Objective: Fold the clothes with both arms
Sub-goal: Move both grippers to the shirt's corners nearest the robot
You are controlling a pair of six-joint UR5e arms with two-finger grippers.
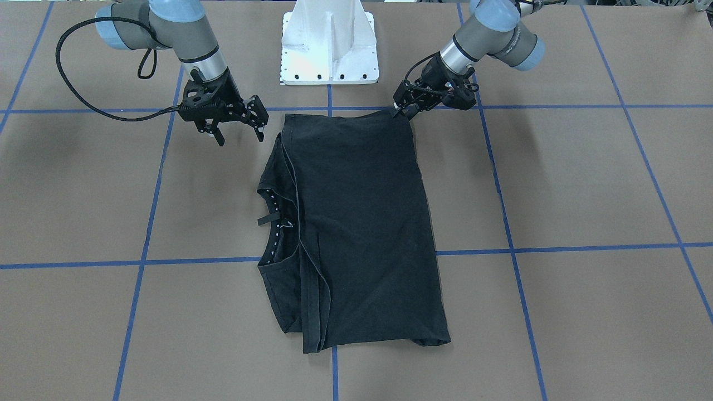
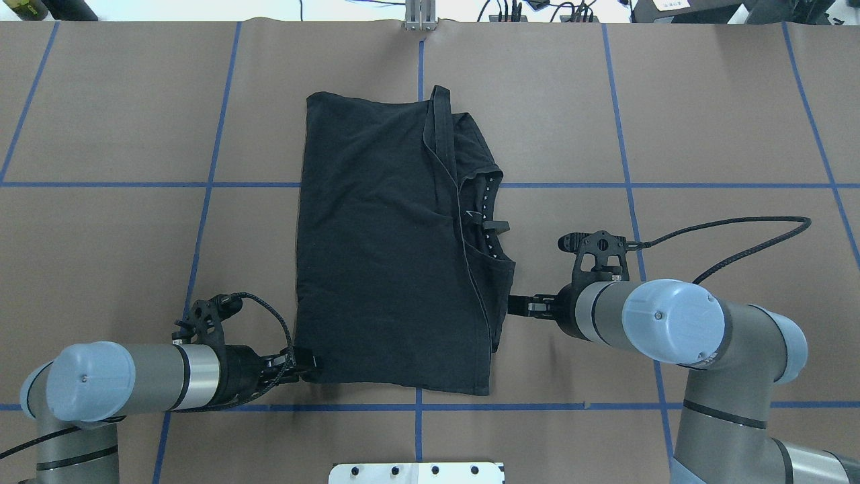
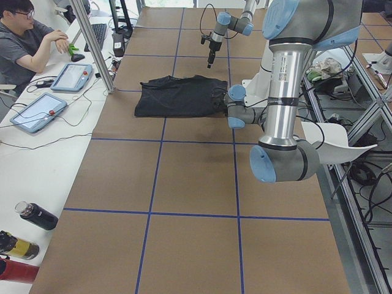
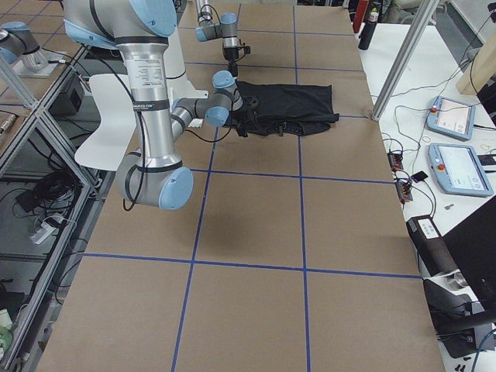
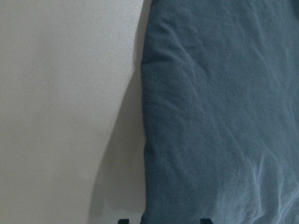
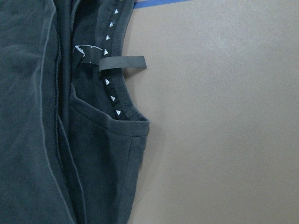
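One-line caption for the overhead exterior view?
Folded black T-shirt on the brown table; left gripper at its near corner, right gripper open beside its collar-side edge.

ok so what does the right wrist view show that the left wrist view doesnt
Only the right wrist view: the collar with its row of white marks, a loop lying across it, and a bit of blue tape at the top edge.
Only the left wrist view: plain fabric with one long edge, the shadow beside it, and the tips of the left jaws, apart, at the bottom edge.
Both: the black shirt lying on the brown table.
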